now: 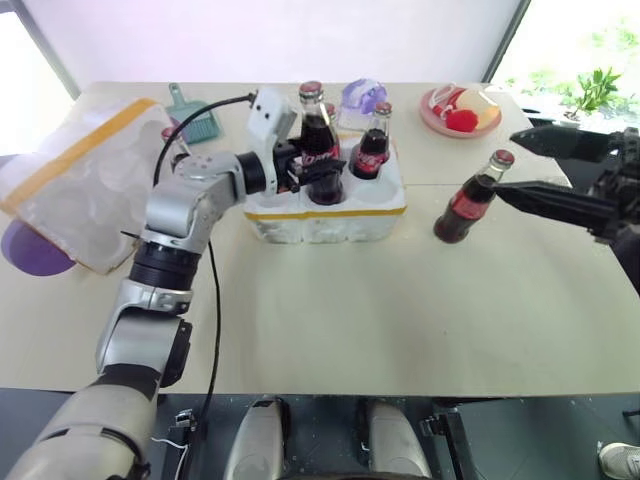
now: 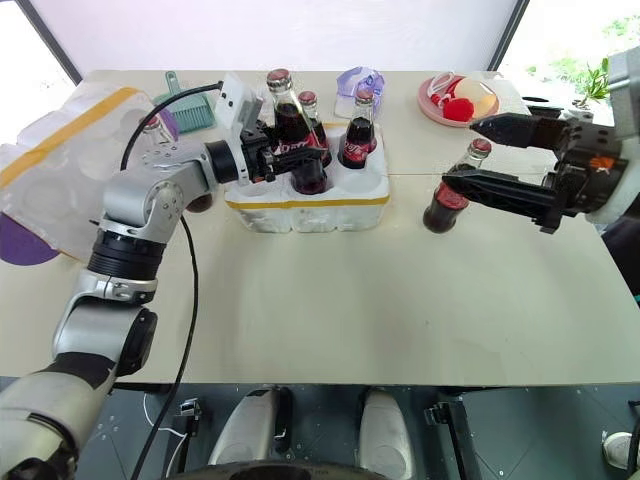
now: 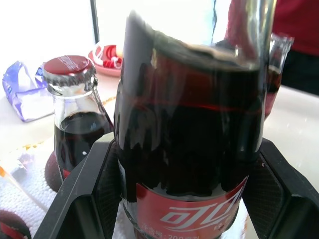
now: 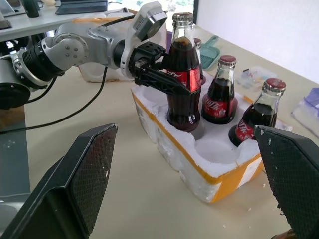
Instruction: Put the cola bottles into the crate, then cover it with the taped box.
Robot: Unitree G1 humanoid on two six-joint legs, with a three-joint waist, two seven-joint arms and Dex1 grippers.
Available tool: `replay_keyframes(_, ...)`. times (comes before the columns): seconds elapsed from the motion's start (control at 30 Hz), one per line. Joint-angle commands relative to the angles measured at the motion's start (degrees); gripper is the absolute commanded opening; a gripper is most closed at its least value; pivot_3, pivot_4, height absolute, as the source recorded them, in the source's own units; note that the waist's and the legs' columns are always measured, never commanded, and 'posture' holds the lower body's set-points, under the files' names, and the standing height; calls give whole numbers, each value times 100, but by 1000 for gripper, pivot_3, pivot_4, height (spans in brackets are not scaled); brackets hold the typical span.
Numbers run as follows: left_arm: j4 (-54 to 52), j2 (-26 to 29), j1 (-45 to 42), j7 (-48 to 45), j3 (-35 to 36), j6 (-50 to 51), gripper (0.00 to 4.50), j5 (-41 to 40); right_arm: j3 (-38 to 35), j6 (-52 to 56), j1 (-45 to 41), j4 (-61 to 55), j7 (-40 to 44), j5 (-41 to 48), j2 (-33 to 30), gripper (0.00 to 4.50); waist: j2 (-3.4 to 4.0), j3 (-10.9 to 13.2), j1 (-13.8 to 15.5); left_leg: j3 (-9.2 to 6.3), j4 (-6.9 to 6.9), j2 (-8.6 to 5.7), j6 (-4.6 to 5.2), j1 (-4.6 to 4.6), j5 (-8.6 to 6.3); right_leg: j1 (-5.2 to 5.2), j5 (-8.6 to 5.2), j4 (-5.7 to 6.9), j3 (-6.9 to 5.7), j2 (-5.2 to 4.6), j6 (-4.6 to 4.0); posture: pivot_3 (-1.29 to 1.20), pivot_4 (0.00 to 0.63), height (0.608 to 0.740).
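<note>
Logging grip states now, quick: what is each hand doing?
Left hand: closed on a cola bottle standing in a well of the crate.
Right hand: open, holding nothing, flanking another bottle.

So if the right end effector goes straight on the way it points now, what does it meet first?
Probably the crate with its cola bottles; the open right end effector points toward it. A loose cola bottle stands beside its lower finger, perhaps touching.
</note>
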Motion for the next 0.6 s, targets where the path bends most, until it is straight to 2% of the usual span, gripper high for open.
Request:
replay_keyframes(0.03, -110, -31, -131, -200, -268, -292, 2660, 396, -169, -186, 0, -104, -88, -26, 47, 4500, 0, 0, 0, 1, 0, 0, 0, 0, 0, 0, 0, 0, 0, 0, 0, 0, 150, 736)
replay_keyframes(0.23, 230, -427, 92, 250, -302, -304, 2660, 853, 71, -332, -153, -76, -241, -67, 156, 4500, 0, 0, -1, 0, 1, 0, 0, 1, 0, 0, 0, 1, 0, 0, 0, 0, 150, 736)
replay_keyframes(0.3, 169, -484, 194, 360, -218, -190, 3712, 881, 134, -373, -157, -90, -234, -84, 170, 4500, 1, -1, -1, -1, 0, 0, 1, 1, 0, 0, 0, 1, 0, 0, 0, 0, 150, 736)
replay_keyframes(0.37, -50, -462, 322, 412, -120, -67, 4453, 845, 184, -402, -167, -81, -202, -110, 170, 4500, 3, -2, -1, -1, 1, 0, 0, 3, 0, 1, 0, 2, 0, 0, 0, 0, 150, 736)
replay_keyframes(0.5, -748, -312, 616, 467, 212, 254, 4453, 605, 275, -477, -192, -17, -115, -176, 132, 4500, 3, -2, -5, -2, 3, 0, 0, 4, 0, 2, 0, 5, 1, -1, 0, 0, 150, 736)
replay_keyframes(0.6, -2088, 47, 1234, 434, 1248, 1001, 4453, -378, 382, -547, -262, 71, -19, -275, 108, 4500, 3, -2, -71, -2, 0, 2, 1, 5, 0, 1, 0, 6, 2, 0, 0, 0, 150, 736)
